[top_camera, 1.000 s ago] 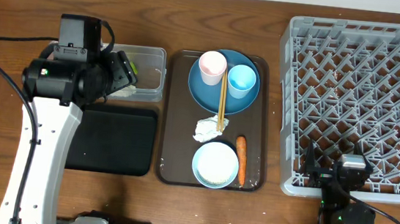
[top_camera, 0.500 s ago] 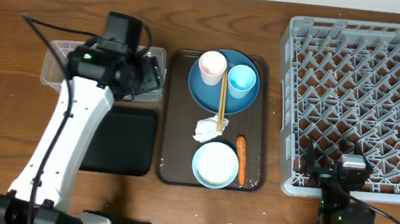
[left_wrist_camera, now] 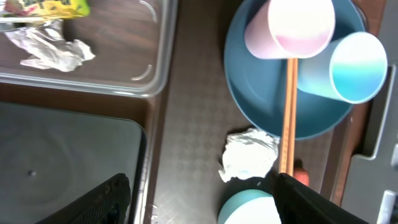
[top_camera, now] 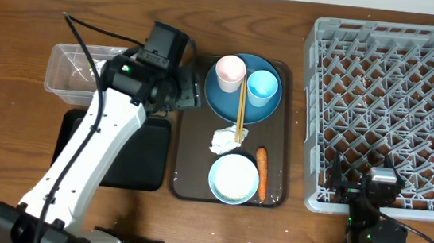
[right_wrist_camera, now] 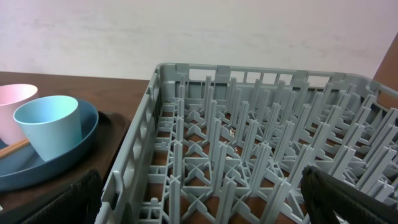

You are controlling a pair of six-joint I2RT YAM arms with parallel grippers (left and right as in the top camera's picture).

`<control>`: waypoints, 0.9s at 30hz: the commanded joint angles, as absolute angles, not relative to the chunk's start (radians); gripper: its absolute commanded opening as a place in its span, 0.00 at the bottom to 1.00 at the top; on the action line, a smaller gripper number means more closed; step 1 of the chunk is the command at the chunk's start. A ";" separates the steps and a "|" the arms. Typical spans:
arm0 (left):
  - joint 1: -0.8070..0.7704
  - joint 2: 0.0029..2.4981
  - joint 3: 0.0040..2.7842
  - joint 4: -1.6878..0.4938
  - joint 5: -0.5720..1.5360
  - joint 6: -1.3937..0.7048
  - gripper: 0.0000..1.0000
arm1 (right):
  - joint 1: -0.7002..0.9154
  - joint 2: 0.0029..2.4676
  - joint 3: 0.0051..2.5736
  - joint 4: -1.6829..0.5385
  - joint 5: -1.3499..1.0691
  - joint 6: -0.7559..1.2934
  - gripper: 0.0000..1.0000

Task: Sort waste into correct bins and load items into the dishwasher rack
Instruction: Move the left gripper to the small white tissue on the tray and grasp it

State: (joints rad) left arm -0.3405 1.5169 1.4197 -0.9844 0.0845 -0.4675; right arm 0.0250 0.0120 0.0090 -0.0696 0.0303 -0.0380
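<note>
The left gripper hangs over the left edge of the brown tray, jaws apart and holding nothing. Its wrist view looks down on the tissue and the bowl between its fingers.

The right gripper sits low at the near edge of the rack, jaws spread wide and empty.

On the brown tray, the plate lies at the far end with the pink cup and the blue cup on it, side by side. The chopsticks run from between the cups, off the plate's near rim and onto the tissue. The carrot lies along the right side of the bowl, just beside it.

Left of the brown tray stands the clear tub, and in it lie a yellow-green wrapper and what looks like crumpled foil. The black tray lies just in front of the tub, partly under the left arm. No dishes stand in the rack.
</note>
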 commanded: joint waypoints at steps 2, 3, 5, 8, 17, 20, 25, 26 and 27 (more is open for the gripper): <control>-0.372 1.516 1.396 -1.008 0.107 -0.474 0.75 | 0.037 0.007 0.005 -0.071 0.037 -0.043 0.99; -0.382 1.516 1.388 -1.020 0.126 -0.473 0.75 | 0.037 0.007 0.005 -0.071 0.037 -0.042 0.99; -0.399 1.516 1.370 -1.042 0.141 -0.472 0.76 | 0.037 0.007 0.005 -0.071 0.037 -0.042 0.99; -0.426 1.516 1.332 -1.080 0.152 -0.472 0.76 | 0.037 0.007 0.005 -0.071 0.037 -0.042 0.99; -0.577 1.515 1.205 -1.047 0.179 -0.434 0.61 | 0.037 0.007 0.005 -0.071 0.037 -0.042 0.99; -0.612 1.515 1.163 -0.929 0.118 -0.434 0.61 | 0.037 0.007 0.005 -0.071 0.037 -0.042 0.99; -0.623 1.516 1.085 -0.767 0.062 -0.436 0.61 | 0.037 0.007 0.005 -0.071 0.037 -0.042 0.99; -0.622 1.516 1.071 -0.746 0.062 -0.439 0.61 | 0.037 0.007 0.005 -0.071 0.037 -0.042 0.99; -0.622 1.516 1.062 -0.730 0.062 -0.439 0.61 | 0.037 0.007 0.005 -0.071 0.037 -0.042 0.99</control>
State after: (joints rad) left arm -0.6224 1.5169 1.0904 -0.7498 0.1036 -0.4442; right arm 0.0250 0.0120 0.0090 -0.0696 0.0303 -0.0380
